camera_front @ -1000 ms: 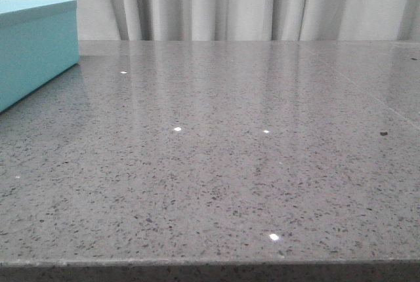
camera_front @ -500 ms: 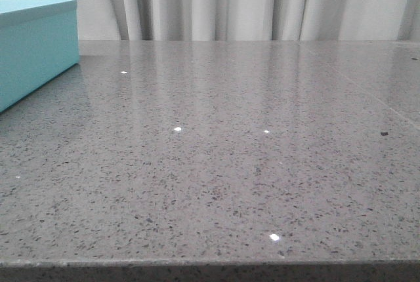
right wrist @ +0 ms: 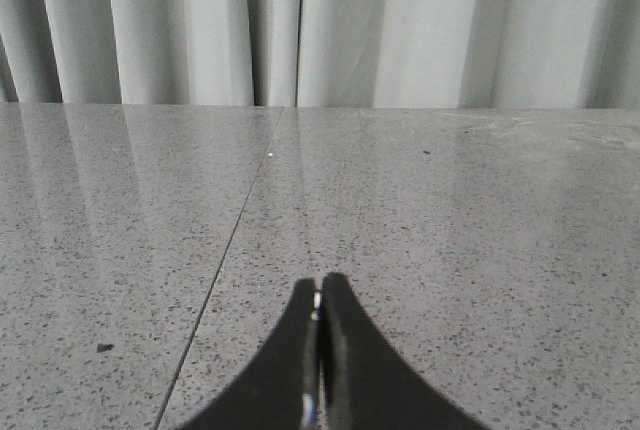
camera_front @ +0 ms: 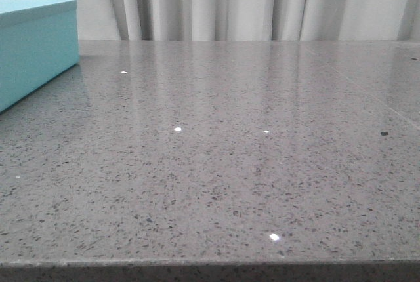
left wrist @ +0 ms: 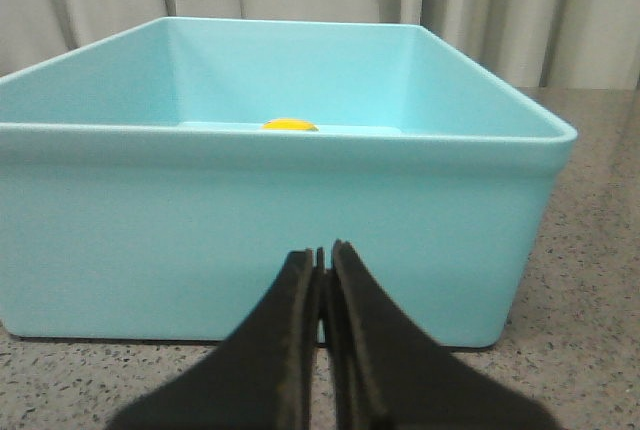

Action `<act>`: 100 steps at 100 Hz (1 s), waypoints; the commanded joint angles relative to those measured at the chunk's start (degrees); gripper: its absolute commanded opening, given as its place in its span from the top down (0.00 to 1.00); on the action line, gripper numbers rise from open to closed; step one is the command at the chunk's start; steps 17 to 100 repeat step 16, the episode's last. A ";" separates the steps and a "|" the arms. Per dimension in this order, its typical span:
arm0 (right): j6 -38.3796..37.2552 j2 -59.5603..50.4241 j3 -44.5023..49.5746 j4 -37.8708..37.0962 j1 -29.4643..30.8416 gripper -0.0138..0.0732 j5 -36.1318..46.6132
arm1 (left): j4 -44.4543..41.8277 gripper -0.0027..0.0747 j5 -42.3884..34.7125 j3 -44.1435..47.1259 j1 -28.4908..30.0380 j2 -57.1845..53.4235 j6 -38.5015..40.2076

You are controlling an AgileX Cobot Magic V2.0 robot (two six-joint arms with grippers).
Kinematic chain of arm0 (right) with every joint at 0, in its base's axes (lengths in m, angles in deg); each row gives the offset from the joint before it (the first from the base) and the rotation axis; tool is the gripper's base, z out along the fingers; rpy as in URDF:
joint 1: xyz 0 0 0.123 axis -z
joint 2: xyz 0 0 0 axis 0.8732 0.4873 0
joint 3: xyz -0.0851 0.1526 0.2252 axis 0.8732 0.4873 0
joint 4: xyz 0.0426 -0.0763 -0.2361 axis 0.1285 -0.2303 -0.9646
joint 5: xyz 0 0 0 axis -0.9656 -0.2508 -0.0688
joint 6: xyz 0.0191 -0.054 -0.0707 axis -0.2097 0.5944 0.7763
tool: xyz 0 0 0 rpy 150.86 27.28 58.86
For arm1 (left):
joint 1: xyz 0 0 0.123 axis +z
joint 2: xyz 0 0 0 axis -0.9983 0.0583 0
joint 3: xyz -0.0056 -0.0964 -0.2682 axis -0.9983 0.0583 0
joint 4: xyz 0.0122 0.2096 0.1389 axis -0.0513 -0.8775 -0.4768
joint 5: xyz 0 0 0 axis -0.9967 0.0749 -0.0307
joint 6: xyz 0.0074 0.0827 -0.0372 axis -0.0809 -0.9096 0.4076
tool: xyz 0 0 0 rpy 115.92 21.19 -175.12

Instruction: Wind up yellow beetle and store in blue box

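The blue box (camera_front: 33,46) stands at the far left of the front view; neither arm shows there. In the left wrist view the blue box (left wrist: 250,230) fills the frame, and only the rounded top of the yellow beetle (left wrist: 290,124) peeks over its near rim, inside the box. My left gripper (left wrist: 322,250) is shut and empty, just short of the box's near wall. My right gripper (right wrist: 320,282) is shut with nothing in it, low over bare speckled stone.
A grey speckled stone tabletop (camera_front: 230,151) with a seam line (right wrist: 230,240) stretches to pale curtains (camera_front: 249,0) at the back. Its front edge (camera_front: 210,265) runs along the bottom of the front view.
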 commanded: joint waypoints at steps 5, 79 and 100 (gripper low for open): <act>0.52 -1.30 -0.98 0.04 0.20 0.92 4.44 | 0.19 0.99 -4.68 1.14 -0.43 -1.84 0.47; 0.52 -1.30 -0.98 0.04 0.20 0.92 4.44 | 0.19 0.99 -4.68 1.14 -0.43 -1.84 0.47; 0.52 -1.30 -0.98 0.04 0.20 0.92 4.44 | 0.19 0.99 -4.68 1.14 -0.43 -1.84 0.47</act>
